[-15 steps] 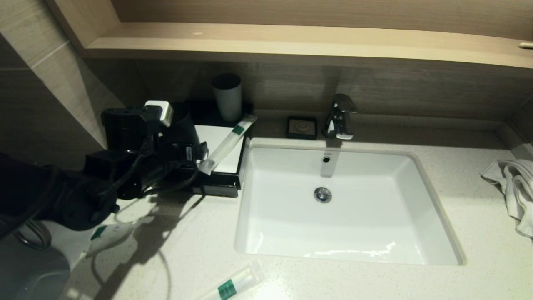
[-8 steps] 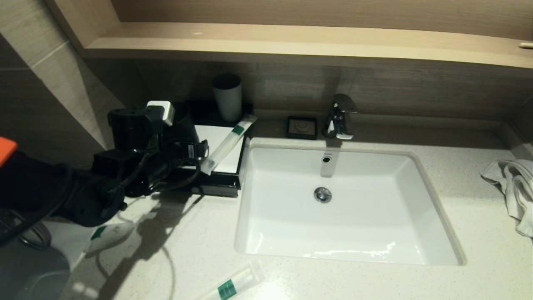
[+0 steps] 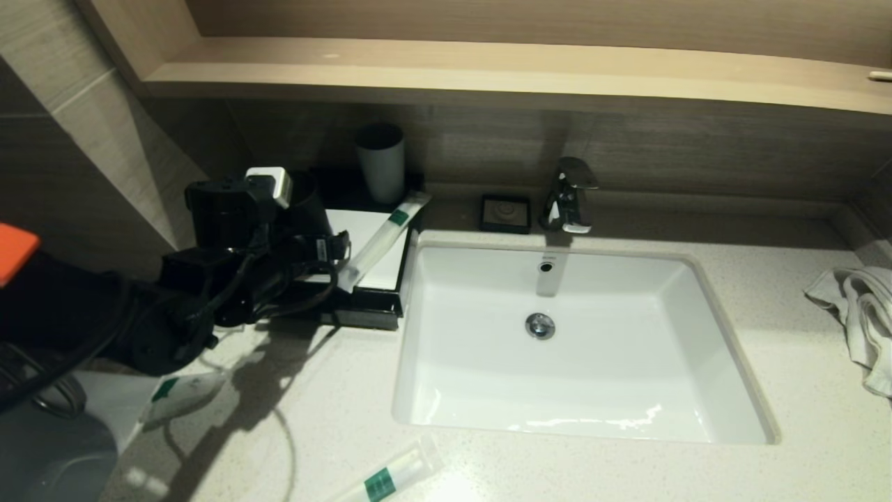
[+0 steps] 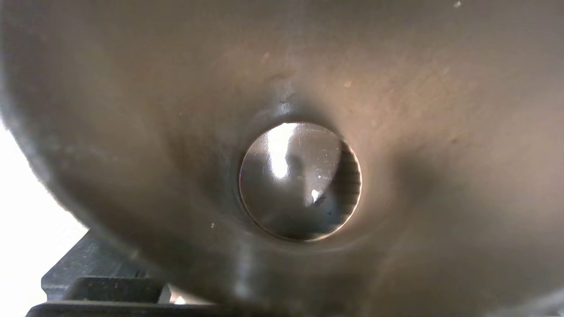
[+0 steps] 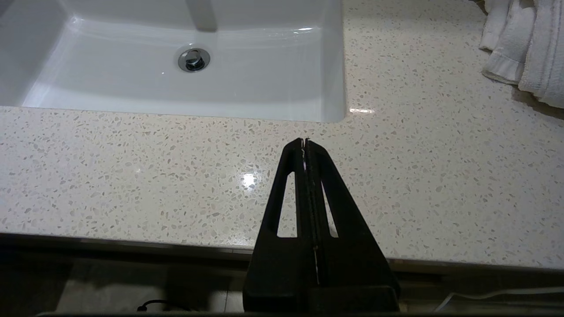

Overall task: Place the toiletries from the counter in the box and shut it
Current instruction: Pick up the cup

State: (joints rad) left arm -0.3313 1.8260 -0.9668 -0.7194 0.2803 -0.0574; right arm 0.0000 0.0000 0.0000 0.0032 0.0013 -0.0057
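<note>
The black box (image 3: pixel 369 307) stands open left of the sink, its white inside showing. A long white packet with a green label (image 3: pixel 380 240) lies slanted across it, its far end on the box's back rim and its near end beside my left gripper (image 3: pixel 334 263). The left gripper hovers at the box's left side. The left wrist view is filled by a brown surface with a round metal disc (image 4: pixel 299 180), very close. Two more packets lie on the counter, one front left (image 3: pixel 185 390) and one at the front edge (image 3: pixel 390 474). My right gripper (image 5: pixel 305 141) is shut and empty over the counter's front edge.
A white sink (image 3: pixel 578 341) with a faucet (image 3: pixel 571 192) fills the middle. A grey cup (image 3: pixel 381 160) stands behind the box and a black soap dish (image 3: pixel 505 213) sits beside the faucet. A white towel (image 3: pixel 857 314) lies at the right. A wooden shelf (image 3: pixel 488 70) overhangs.
My left arm has moved a little to the right and forward toward the box. The slanted packet's near end has shifted slightly right with it. The right arm has not moved.
</note>
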